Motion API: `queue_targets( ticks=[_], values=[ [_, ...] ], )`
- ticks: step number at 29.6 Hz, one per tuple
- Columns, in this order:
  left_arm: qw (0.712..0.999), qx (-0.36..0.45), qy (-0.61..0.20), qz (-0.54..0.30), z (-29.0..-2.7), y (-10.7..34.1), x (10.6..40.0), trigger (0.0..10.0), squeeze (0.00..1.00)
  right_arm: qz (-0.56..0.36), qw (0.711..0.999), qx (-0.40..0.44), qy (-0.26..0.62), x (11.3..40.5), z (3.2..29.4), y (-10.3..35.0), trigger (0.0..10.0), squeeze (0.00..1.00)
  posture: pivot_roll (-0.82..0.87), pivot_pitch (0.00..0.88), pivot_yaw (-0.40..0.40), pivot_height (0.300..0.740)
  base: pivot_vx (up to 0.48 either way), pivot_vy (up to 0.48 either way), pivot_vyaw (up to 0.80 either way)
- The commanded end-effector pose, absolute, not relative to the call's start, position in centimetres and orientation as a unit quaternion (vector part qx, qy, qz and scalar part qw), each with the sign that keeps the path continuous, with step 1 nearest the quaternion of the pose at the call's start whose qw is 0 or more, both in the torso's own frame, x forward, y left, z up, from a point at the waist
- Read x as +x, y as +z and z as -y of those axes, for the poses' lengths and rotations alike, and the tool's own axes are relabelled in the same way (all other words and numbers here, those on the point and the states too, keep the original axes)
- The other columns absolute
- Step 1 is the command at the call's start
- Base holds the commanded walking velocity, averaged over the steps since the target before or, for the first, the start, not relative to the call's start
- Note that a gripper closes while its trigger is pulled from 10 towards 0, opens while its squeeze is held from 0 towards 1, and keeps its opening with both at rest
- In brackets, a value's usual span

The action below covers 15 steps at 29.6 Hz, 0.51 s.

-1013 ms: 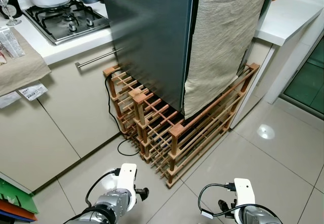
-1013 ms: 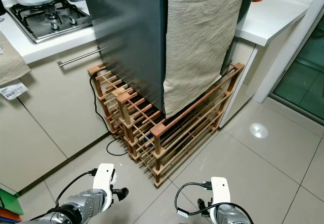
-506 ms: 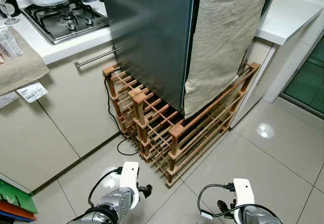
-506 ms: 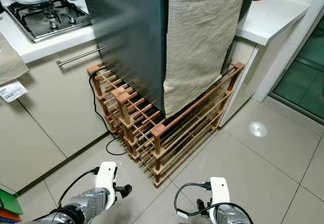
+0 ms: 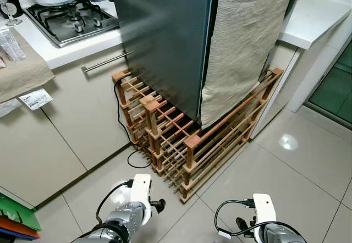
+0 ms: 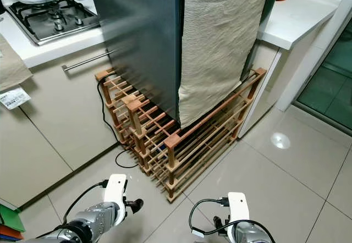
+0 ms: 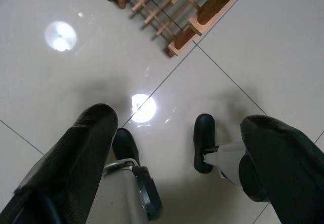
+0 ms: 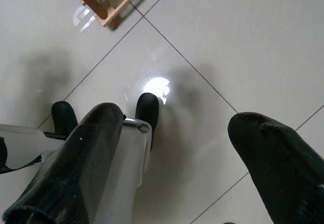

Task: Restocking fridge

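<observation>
1. Our left arm [image 5: 129,216] has shifted a little forward and rightward since a second ago, its white wrist block now nearer the foot of the wooden rack [image 5: 187,163].
2. Our view has drifted slightly, so the fridge [image 5: 165,39] and its draped cloth [image 5: 245,45] sit marginally further right.

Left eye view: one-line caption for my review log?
Fridge draped with beige cloth stands on wooden rack; both arms hang low.

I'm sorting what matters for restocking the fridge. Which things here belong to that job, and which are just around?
For the job: fridge; left gripper and right gripper, both open and empty.

Just around: wooden rack, cloth, stove, black cable.
</observation>
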<state>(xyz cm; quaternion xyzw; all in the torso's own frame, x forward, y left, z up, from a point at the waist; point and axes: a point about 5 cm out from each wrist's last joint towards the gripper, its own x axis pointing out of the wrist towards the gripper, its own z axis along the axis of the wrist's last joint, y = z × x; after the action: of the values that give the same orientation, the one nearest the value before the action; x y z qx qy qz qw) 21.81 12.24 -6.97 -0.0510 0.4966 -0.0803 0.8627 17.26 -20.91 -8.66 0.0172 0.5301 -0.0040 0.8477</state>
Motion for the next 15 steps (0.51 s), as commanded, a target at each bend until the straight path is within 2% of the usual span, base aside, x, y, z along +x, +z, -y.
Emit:
queue_targets(
  ticks=[1,7,15],
  values=[
    [0.862,-0.040,-0.087,-0.497,-12.2,-6.8,22.1,10.0,0.00,-0.529,0.848,0.010,-0.001,17.5,20.8,-8.6,10.0,0.06,-0.15,0.000,0.011,0.740,0.000,0.000,0.00],
    [0.863,-0.037,-0.089,-0.496,-11.9,-6.7,22.3,10.0,0.00,-0.529,0.848,0.009,-0.001,17.5,20.8,-8.6,10.0,0.06,-0.15,0.000,0.010,0.740,0.000,0.000,0.00],
    [0.863,-0.036,-0.098,-0.494,-9.9,-6.4,22.6,10.0,0.00,-0.531,0.848,0.006,0.003,17.4,20.7,-8.6,10.0,0.06,-0.15,0.000,0.005,0.740,0.000,0.000,0.00]
  ],
)
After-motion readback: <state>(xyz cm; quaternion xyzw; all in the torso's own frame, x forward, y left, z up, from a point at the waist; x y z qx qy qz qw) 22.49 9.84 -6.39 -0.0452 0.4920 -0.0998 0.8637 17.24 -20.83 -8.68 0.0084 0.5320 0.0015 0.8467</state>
